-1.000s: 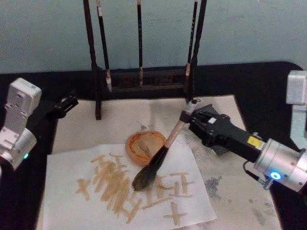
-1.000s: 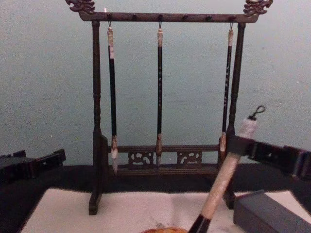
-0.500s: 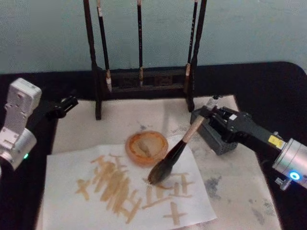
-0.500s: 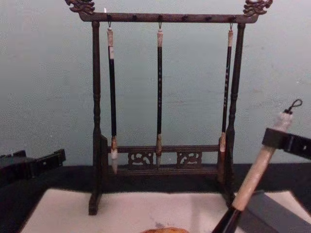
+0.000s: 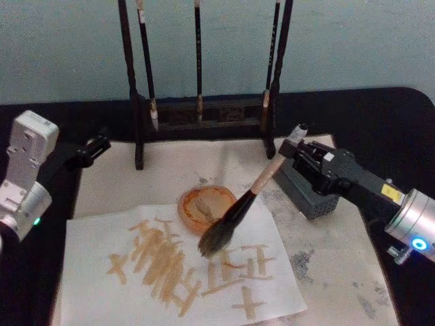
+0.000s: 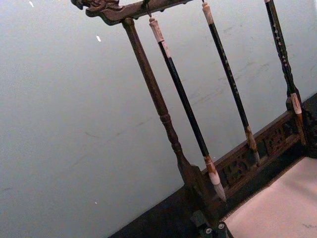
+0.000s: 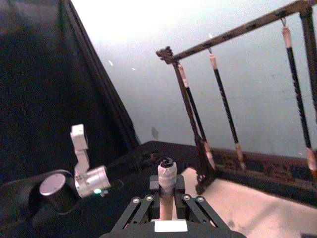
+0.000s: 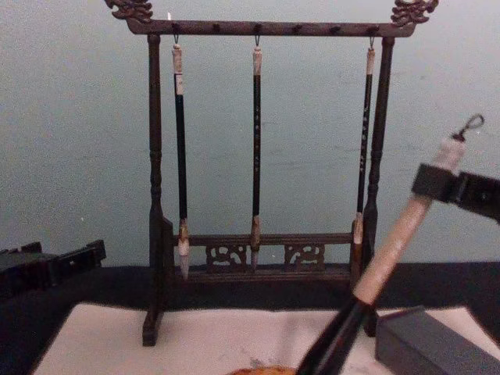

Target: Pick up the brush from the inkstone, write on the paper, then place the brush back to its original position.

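1. Paper [image 5: 92, 234]: lies flat and carries many orange strokes; the writing appears largely done.
2. Inkstone [image 5: 307, 198]: sits right of the paper, ready to take the brush back.
3. Right end effector [image 5: 288, 151]: clamped on the brush's upper handle, above the inkstone, with the bristles lifted above the sheet.
4. Left end effector [image 5: 97, 145]: parked at left; open.
5. Brush [image 5: 248, 197]: tilted, with its bristles above the paper beside the dish [image 5: 204, 204]; no contact.

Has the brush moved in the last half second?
Yes. In the right gripper, the brush has slid left, bristles closer to the orange dish; in the chest view its top sits higher against the right rack post.
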### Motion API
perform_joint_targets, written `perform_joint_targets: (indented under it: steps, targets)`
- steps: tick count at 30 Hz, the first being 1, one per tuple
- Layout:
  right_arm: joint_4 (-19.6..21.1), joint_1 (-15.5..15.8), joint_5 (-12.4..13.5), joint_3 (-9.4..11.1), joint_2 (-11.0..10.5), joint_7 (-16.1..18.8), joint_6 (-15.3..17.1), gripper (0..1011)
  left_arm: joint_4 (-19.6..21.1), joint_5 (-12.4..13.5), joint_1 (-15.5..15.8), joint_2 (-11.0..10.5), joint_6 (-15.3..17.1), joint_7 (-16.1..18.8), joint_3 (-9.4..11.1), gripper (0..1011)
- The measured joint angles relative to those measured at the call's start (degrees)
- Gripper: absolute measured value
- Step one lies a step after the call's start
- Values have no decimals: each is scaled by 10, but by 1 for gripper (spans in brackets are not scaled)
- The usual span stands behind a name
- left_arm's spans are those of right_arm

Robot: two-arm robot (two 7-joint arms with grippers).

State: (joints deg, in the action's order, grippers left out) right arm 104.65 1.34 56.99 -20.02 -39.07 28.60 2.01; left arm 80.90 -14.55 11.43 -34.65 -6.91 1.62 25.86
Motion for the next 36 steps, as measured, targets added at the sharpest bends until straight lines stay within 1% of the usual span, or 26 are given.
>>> perform_joint_targets:
  steps: [5, 12, 13, 21, 23, 24, 27, 31, 36]
  targets:
    - [-3, -15, 8, -7, 9, 2, 1, 173, 0, 0, 0, 0, 0, 0, 0, 1002]
    - [-27, -46, 32, -16, 29, 2, 9, 175, 0, 0, 0, 0, 0, 0, 0, 1002]
    - [-34, -53, 39, -18, 34, 3, 9, 173, 0, 0, 0, 0, 0, 0, 0, 1002]
    - [-79, -87, 64, -24, 59, -1, 5, 173, 0, 0, 0, 0, 0, 0, 0, 1002]
    - [-83, -90, 66, -24, 61, -1, 5, 173, 0, 0, 0, 0, 0, 0, 0, 1002]
    - [-97, -98, 72, -25, 68, -1, 3, 175, 0, 0, 0, 0, 0, 0, 0, 1002]
    - [-113, -107, 79, -27, 74, -1, 3, 173, 0, 0, 0, 0, 0, 0, 0, 1002]
    - [-143, -124, 95, -30, 84, 3, 8, 173, 0, 0, 0, 0, 0, 0, 0, 1002]
    - [-169, -138, 107, -34, 89, 8, 12, 173, 0, 0, 0, 0, 0, 0, 0, 1002]
